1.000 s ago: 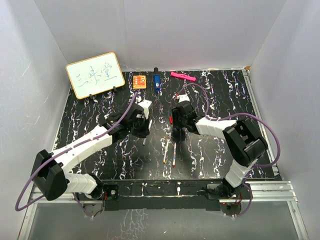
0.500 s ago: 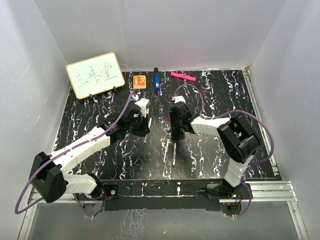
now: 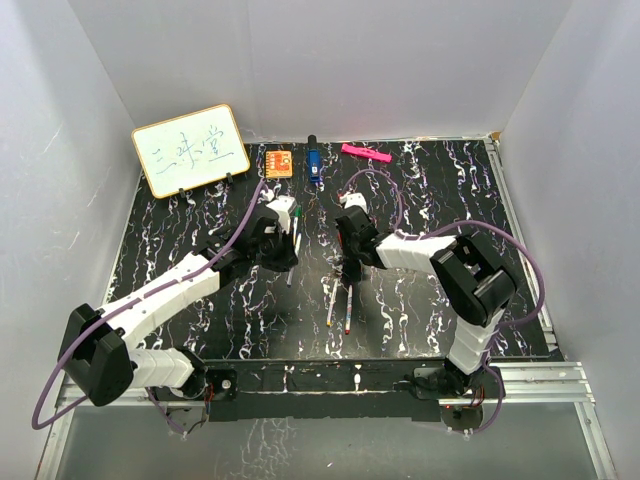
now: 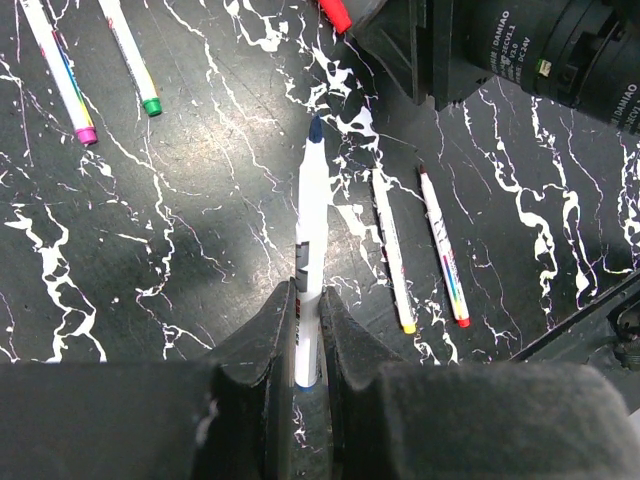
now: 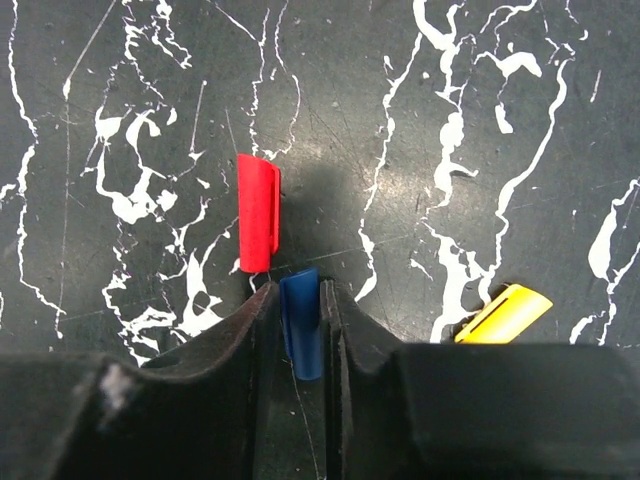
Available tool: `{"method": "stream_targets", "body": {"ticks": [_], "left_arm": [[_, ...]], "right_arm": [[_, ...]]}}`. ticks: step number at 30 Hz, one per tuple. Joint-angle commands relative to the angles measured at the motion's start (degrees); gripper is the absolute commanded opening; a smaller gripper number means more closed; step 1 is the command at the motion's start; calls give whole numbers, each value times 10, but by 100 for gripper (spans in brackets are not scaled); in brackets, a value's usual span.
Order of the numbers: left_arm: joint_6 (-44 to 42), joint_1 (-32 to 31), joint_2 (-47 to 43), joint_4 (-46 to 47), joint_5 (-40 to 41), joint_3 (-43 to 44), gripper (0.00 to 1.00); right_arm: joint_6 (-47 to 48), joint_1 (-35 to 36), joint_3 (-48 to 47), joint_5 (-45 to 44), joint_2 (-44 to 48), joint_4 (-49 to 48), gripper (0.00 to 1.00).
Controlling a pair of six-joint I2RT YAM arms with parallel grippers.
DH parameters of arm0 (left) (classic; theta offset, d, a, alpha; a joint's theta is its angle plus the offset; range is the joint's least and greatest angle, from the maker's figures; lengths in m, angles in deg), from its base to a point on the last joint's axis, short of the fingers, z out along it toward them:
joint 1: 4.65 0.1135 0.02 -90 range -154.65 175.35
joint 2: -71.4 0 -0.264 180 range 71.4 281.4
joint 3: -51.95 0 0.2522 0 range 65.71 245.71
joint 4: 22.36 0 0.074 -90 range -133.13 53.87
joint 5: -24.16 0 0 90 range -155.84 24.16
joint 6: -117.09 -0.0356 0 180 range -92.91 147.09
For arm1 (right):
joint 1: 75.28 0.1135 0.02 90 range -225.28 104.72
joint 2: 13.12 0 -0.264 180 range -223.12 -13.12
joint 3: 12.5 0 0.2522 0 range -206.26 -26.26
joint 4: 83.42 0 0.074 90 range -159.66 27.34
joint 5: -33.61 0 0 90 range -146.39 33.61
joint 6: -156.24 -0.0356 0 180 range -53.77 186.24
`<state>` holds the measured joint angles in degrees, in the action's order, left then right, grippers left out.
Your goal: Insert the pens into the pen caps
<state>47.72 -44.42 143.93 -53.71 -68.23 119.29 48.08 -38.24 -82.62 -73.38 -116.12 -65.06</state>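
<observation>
My left gripper point(image 4: 308, 300) is shut on a white pen with a dark blue tip point(image 4: 311, 215) that points away from the camera, well above the table. In the top view this gripper point(image 3: 290, 258) sits left of centre. My right gripper point(image 5: 298, 300) is shut on the blue cap point(image 5: 301, 320). The red cap point(image 5: 258, 212) lies just beyond its left finger and the yellow cap point(image 5: 503, 313) lies to the right. In the top view the right gripper point(image 3: 347, 262) is close to the right of the left one. The green cap shows beside the left gripper in the top view; the purple cap is out of view.
A yellow-ended pen point(image 4: 392, 250) and a red-ended pen point(image 4: 443, 250) lie side by side, also in the top view point(image 3: 338, 304). A pink-ended pen point(image 4: 60, 70) and a green-ended pen point(image 4: 130, 60) lie farther left. A whiteboard point(image 3: 190, 150), an orange block point(image 3: 279, 162), a blue-and-black object point(image 3: 313, 163) and a pink bar point(image 3: 365, 153) line the back.
The right gripper has shifted a little left and back, towards the left gripper. The left gripper has drawn slightly back and left with its pen.
</observation>
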Motion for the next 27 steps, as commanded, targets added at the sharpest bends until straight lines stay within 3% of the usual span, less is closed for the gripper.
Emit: {"method": "stream_targets", "body": {"ticks": [1,7,27], "left_arm": [[4,6,-22,8,-7,-2,0],[3,9,-21,10,-6,-1,0],[2,13,-22,22,-11,-7,0]], "right_arm": [[-5,4,-14,-11,-30,50,18],[-18,4,-26,9,-51,91,0],[-39,3,-82,-39,-39,124,1]]}}
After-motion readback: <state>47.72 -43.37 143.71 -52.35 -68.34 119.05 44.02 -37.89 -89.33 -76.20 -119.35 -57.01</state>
